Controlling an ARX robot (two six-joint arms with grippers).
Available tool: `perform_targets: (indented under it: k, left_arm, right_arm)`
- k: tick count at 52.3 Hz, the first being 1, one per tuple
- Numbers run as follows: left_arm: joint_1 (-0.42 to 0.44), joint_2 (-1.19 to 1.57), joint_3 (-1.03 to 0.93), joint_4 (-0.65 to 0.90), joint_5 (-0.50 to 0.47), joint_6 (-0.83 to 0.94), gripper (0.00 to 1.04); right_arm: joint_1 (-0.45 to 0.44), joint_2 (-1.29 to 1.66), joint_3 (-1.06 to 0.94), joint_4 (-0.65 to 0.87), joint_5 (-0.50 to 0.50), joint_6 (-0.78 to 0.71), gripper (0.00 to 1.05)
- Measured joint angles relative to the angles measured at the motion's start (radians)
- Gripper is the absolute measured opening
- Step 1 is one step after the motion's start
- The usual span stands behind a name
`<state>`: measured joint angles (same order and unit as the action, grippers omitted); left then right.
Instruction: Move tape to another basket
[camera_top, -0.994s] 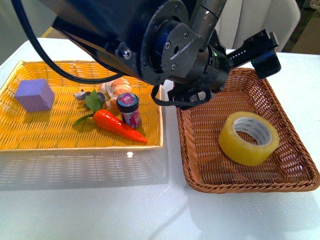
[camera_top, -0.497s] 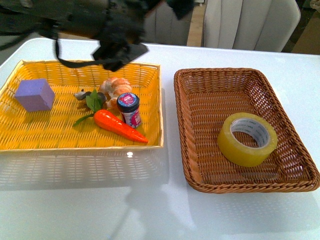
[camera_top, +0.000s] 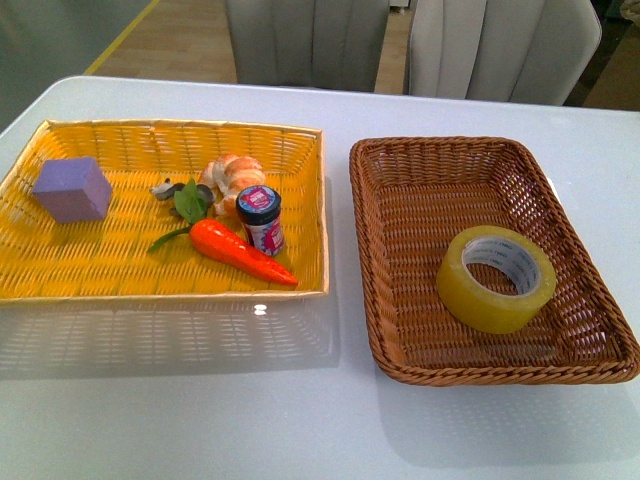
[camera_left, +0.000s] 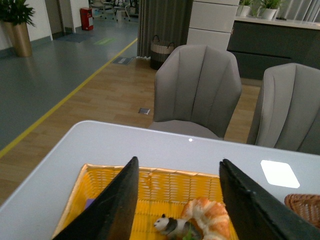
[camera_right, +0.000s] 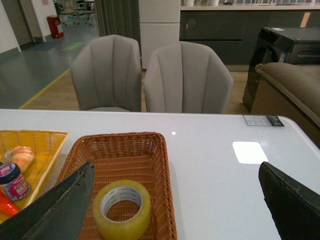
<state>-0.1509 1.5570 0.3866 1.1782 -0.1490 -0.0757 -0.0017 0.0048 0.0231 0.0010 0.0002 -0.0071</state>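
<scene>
Arm gone from front view now. Tape lying flat in brown basket; light, stiff, slick; pinch across wall through core. Right gripper spread wide, left half open and closing, both empty.

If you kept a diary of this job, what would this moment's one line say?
tape: lying in brown basket | left gripper: half open, closing, empty | right gripper: open, empty

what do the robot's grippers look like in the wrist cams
Only the fingers show. The left gripper has two flat, matte black fingers tapering to points. The right gripper has the same dark wedge-shaped fingers. No cables or markings are visible.
</scene>
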Motion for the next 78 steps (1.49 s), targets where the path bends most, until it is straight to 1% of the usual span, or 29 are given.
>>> perform_targets:
  k: [8,12,20,24,29,37,59,78]
  left_arm:
    - [0.035,-0.119,-0.124,-0.018,0.032,0.050,0.13]
    - [0.044,-0.175,-0.159,-0.034,0.047,0.055,0.01]
    - [0.077,-0.348,-0.255,-0.116,0.075,0.061,0.02]
    - [0.121,-0.414,-0.280,-0.157,0.139,0.064,0.02]
    - [0.145,-0.488,-0.304,-0.205,0.143,0.064,0.02]
    - [0.146,-0.603,-0.335,-0.291,0.149,0.065,0.02]
    - [0.148,-0.971,-0.372,-0.606,0.149,0.065,0.02]
    - [0.148,-1.172,-0.372,-0.793,0.149,0.065,0.02]
  right_arm:
    - [0.000,0.000,0.000,0.000,0.000,0.000,0.96]
    - [0.000,0.000,0.000,0.000,0.000,0.000,0.96]
    - [0.000,0.000,0.000,0.000,0.000,0.000,0.96]
    - [0.000,0.000,0.000,0.000,0.000,0.000,0.96]
    - [0.000,0.000,0.000,0.000,0.000,0.000,0.96]
    - [0.000,0.000,0.000,0.000,0.000,0.000,0.96]
    - [0.000,0.000,0.000,0.000,0.000,0.000,0.96]
    - [0.000,0.000,0.000,0.000,0.000,0.000,0.96]
